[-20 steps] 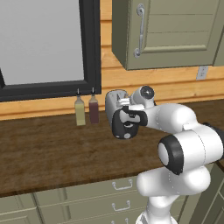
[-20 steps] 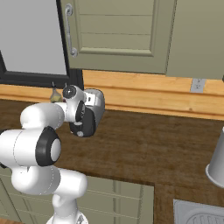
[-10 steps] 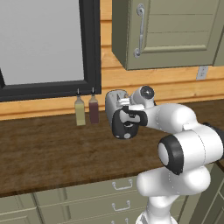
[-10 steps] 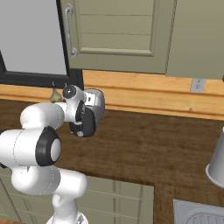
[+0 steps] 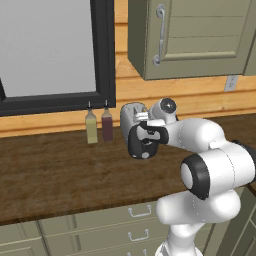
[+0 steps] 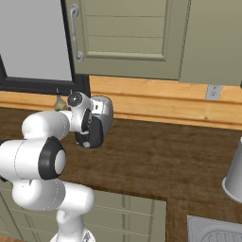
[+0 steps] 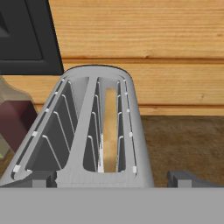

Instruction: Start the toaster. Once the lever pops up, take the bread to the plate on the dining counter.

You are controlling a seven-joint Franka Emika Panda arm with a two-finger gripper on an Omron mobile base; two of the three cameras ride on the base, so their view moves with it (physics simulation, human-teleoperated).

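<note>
A: Worktop (image 5: 55,175): dark wood-grain top w/ handled drawers under the front edge, wood-plank wall behind. Grey-green wall cabinet (image 5: 200,35) above, black-framed window (image 5: 50,50) to its left in the left base view.

B: Arm?

A: White arm (image 5: 210,170) comes up from lower right of the left base view, bent over so the hand sits at the toaster's near end. In both base views the hand covers only the upper part of the toaster's black end face; a round grey knob shows low on it, can't see lever.

B: Toaster position?

A: Toaster (image 7: 94,131) stands on the worktop close to the back wall, silver shell poking out behind the hand (image 6: 105,111). Hand view looks down its length into both slots.

B: Bread?

A: Bread (image 7: 110,131), thin pale-tan slice, sits upright in the right-hand slot as the hand view shows it. Other slot shows just wire guides.

B: End effector?

A: End effector (image 7: 116,179): fingers spread to full width, nothing held. One dark fingertip (image 7: 183,178) shows low right in the hand view, just off the toaster's side; the other sits at the toaster's near left corner. Contact w/ the shell: can't tell.

B: Anything else nearby?

A: Two slim bottles just left of the toaster against the wall: olive one (image 5: 91,127), dark red one (image 5: 107,125), side by side. Wall outlet (image 6: 213,92) further right.
</note>
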